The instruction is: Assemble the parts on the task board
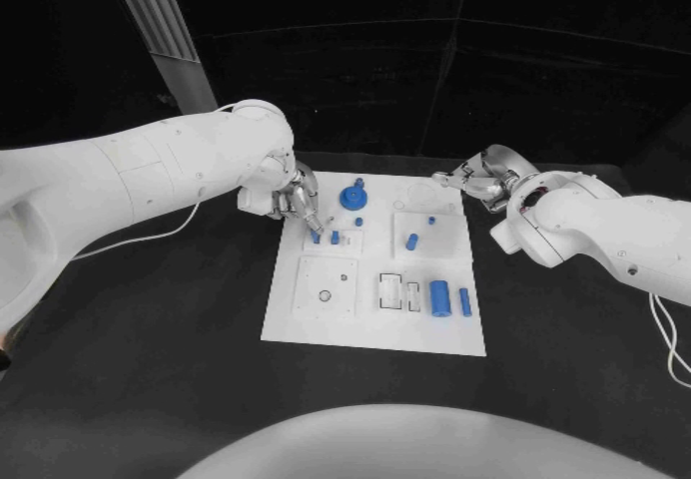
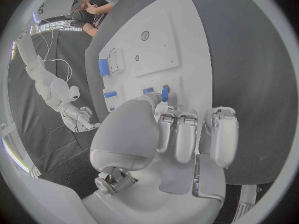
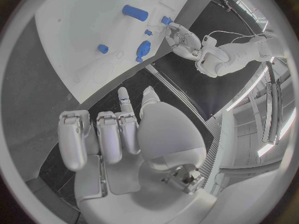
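Hovering at the board's (image 1: 310, 329) left edge near its far corner, your left hand (image 1: 293, 203) has fingers curled, pinching the left one of two small blue pegs (image 1: 326, 238). They look light, stiff, slippery: pinch their sides. Your right hand (image 1: 475, 180), curled, holds nothing.

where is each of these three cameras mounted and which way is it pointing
Head view: on the robot's head, facing down at the white rectangular task board; both white arms show.
Left wrist view: behind the silver left hand, facing the board.
Right wrist view: behind the silver right hand, facing the board's corner.
All three share the board's small blue plastic parts.
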{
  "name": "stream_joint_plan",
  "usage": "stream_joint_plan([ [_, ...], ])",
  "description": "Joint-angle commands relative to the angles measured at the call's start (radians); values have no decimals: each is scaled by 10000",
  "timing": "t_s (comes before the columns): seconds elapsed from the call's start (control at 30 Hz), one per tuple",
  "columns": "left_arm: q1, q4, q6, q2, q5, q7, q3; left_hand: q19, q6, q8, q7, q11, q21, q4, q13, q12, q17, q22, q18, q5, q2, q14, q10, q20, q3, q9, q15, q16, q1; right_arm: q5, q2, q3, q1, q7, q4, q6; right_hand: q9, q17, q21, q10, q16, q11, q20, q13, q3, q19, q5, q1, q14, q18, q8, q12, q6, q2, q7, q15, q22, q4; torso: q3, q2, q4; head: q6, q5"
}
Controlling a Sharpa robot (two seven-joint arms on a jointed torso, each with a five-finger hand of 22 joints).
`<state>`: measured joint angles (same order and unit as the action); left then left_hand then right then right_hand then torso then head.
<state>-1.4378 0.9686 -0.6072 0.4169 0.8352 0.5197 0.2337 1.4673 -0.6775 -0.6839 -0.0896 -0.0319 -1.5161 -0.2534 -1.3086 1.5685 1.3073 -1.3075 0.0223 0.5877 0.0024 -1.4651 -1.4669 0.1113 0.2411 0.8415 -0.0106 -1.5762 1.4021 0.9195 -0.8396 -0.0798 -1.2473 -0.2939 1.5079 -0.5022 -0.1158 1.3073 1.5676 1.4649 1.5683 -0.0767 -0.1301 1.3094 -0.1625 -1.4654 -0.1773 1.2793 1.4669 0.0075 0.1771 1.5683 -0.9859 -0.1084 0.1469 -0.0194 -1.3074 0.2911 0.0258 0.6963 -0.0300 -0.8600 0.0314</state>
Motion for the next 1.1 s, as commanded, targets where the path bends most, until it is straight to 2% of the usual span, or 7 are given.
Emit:
stream_joint_plan([
  [0.03,-15,39,297,55,-298,-158,-1,197,12,-46,42,55,59,331,-2622,23,2635,-2318,17,18,-110,-1057,-1039,-82,391,18,-36,54,2,1,3,5,-16,42,2,-9,-17,2635,32,1059,25,28,55,2614,-51,-1054,-57,18,1039,-75,34,25,77,-37,-3,45,-2634,-10,0,-4,-7,-8,1],
  [0.3,-20,341,978,380,-352,-509,-1,206,1,-103,44,57,51,379,-2622,23,2635,-2321,14,20,-171,-1057,-1039,-80,600,76,-36,54,-34,1,-7,5,-16,53,-7,-17,-17,2635,32,1059,25,28,55,2614,-51,-1054,-57,18,1039,-75,34,25,77,-37,-3,45,-2634,-10,0,-5,-6,1,5],
  [0.6,-46,1146,1976,983,-358,-823,-1,201,-2,-151,39,55,54,385,-2622,23,2635,-2319,16,16,-207,-1057,-1039,-80,740,123,-37,54,-83,1,-26,5,-16,60,-23,-14,-17,2635,32,1059,25,28,55,2614,-51,-1054,-57,18,1039,-75,34,25,77,-37,-3,45,-2634,-10,2,-4,-19,-21,-1],
  [0.7,-54,1343,2245,1122,-344,-827,-1,158,7,-156,38,54,85,383,-2622,23,2635,-2303,28,13,-215,-1057,-1039,-79,762,131,-36,54,-92,1,-22,5,-16,64,-33,-13,-17,2635,32,1059,25,28,55,2614,-51,-1054,-57,18,1039,-75,34,25,77,-37,-3,45,-2634,-10,-1,-4,-14,-1,55],
  [1.0,-67,1943,2959,1514,-337,-1099,0,160,18,-176,39,52,84,373,-2622,23,2635,-2303,28,0,-248,-1057,-1039,-79,786,151,-35,54,-118,0,-12,4,-16,71,-45,-5,-17,2635,32,1059,25,28,55,2614,-51,-1054,-57,18,1039,-75,34,25,77,-37,-3,45,-2634,-10,2,6,3,6,73],
  [1.1,-68,2238,3320,1696,-338,-1158,0,164,42,-243,33,54,80,459,-2622,23,2635,-2305,27,7,-279,-1057,-1039,-81,938,212,-40,54,-30,0,-23,4,-16,72,-43,-9,-17,2635,32,1059,25,28,55,2614,-51,-1054,-57,18,1039,-75,34,25,77,-37,-3,45,-2634,-10,-7,8,-1,1,82],
])
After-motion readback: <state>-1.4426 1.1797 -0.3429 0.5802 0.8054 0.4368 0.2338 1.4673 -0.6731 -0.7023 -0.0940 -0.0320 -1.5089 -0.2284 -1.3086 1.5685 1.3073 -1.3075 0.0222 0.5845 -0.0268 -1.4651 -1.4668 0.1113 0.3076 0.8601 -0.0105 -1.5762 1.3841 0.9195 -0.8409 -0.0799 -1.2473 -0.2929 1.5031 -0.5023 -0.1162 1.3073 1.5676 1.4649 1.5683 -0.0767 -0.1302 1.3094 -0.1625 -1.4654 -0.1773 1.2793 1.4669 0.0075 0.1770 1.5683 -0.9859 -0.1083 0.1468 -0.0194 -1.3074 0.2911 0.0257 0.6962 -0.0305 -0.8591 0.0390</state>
